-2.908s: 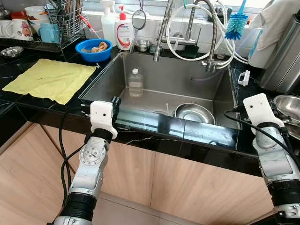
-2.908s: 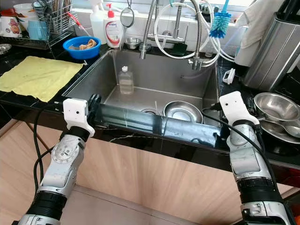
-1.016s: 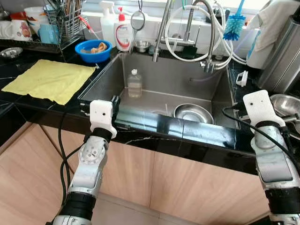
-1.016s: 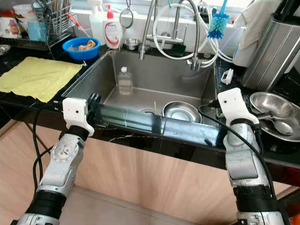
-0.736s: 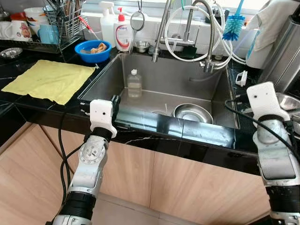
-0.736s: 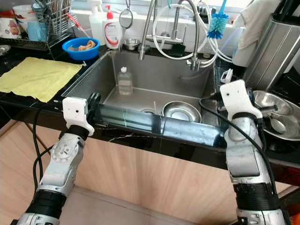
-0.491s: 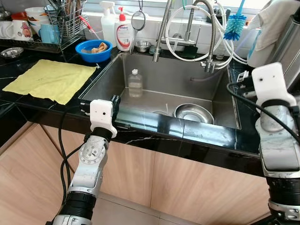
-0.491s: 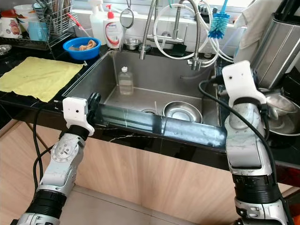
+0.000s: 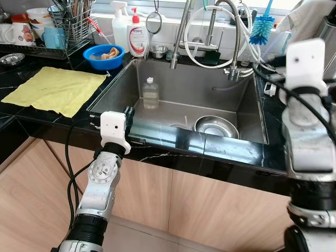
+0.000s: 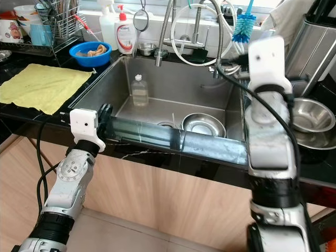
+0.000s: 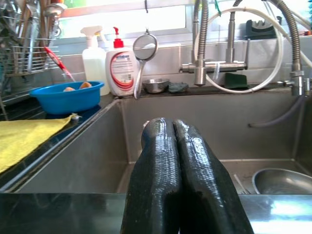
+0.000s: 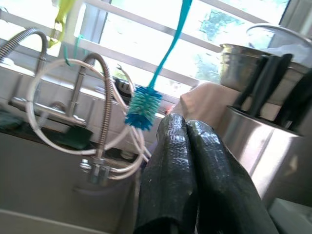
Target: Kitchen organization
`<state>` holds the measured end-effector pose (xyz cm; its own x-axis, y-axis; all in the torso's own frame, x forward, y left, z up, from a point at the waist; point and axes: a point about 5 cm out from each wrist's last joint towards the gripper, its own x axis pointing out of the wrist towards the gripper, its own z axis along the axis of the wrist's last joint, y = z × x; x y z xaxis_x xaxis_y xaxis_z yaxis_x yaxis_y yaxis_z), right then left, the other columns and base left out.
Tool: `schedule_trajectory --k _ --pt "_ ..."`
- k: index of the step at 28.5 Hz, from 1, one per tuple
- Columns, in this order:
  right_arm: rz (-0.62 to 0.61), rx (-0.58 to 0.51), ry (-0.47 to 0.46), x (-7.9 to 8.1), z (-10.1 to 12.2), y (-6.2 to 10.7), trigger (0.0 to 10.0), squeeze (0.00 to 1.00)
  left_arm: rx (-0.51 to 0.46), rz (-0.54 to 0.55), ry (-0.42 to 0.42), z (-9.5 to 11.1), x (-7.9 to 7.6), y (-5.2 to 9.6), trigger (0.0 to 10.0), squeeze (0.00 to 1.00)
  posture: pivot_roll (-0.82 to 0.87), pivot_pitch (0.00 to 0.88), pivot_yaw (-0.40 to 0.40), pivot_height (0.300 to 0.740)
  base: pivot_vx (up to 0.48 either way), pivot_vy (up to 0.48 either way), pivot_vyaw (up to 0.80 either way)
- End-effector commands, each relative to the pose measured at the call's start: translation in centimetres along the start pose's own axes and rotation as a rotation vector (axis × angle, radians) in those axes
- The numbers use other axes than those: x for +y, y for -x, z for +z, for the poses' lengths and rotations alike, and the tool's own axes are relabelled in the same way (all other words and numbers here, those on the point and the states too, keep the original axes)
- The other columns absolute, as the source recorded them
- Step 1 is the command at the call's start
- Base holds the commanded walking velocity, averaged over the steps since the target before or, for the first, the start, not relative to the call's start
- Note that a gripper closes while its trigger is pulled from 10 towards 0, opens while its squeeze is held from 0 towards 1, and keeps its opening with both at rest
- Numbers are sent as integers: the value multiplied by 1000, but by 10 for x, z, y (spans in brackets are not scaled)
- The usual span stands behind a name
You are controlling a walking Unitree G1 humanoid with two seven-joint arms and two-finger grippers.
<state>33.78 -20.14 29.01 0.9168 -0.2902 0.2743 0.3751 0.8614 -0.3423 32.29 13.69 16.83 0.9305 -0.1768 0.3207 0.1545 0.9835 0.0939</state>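
Right claw (image 12: 187, 127) pinched empty, raised near brush (image 12: 143, 107); steel bowl (image 9: 217, 126) below in sink.

The left arm is bent at the elbow and reaches forward and up, its white wrist block level with the tabletop's front edge. The left gripper (image 11: 175, 141) has its two black fingers pressed together, empty. The right arm is raised higher, forearm nearly upright. The right gripper (image 12: 187, 129) also has its fingers pressed together, gripping nothing.
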Motion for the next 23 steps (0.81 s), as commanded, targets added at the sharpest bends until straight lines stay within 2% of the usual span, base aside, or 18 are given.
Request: schedule_trajectory --k 1,5,6,9,10,13,16,17,20,22,23 --pt "17 -4 -74 4 3 -7 10000 0 1 5 -6 0 2 -2 10000 0 85 0 -20 740 0 0 0" --pt "55 -16 -146 10 3 -17 10000 0 0 6 -7 0 2 -2 10000 0 84 0 -21 740 0 0 0" --pt "164 0 -220 23 -4 -24 10000 0 -1 4 -9 -1 2 -3 10000 0 87 0 -23 740 0 0 0" --pt "311 38 -395 42 -17 -30 10000 0 -7 4 -9 1 1 -4 10000 0 99 0 -28 740 0 0 0" --pt "311 38 -395 42 -17 -30 10000 0 -7 4 -9 1 1 -4 10000 0 99 0 -28 740 0 0 0" --pt "383 51 -420 57 -27 -32 10000 0 -10 5 -10 1 2 -4 10000 0 101 0 -29 740 0 0 0" --pt "409 99 -467 66 -41 -32 10000 0 -12 4 -10 1 2 -4 10000 0 103 0 -29 740 0 0 0" --pt "410 132 -480 70 -52 -33 10000 0 -14 2 -10 1 1 -4 10000 0 109 0 -28 740 0 0 0" --pt "416 145 -504 72 -60 -31 10000 0 -16 -1 -10 2 1 -4 10000 0 112 0 -26 740 0 0 0" --pt "391 142 -435 71 -69 -30 10000 0 -17 -4 -13 2 1 -4 10000 0 116 0 -26 740 0 0 0" --pt "381 148 -450 70 -72 -30 10000 0 -18 -4 -14 2 1 -4 10000 0 116 0 -25 740 0 0 0"
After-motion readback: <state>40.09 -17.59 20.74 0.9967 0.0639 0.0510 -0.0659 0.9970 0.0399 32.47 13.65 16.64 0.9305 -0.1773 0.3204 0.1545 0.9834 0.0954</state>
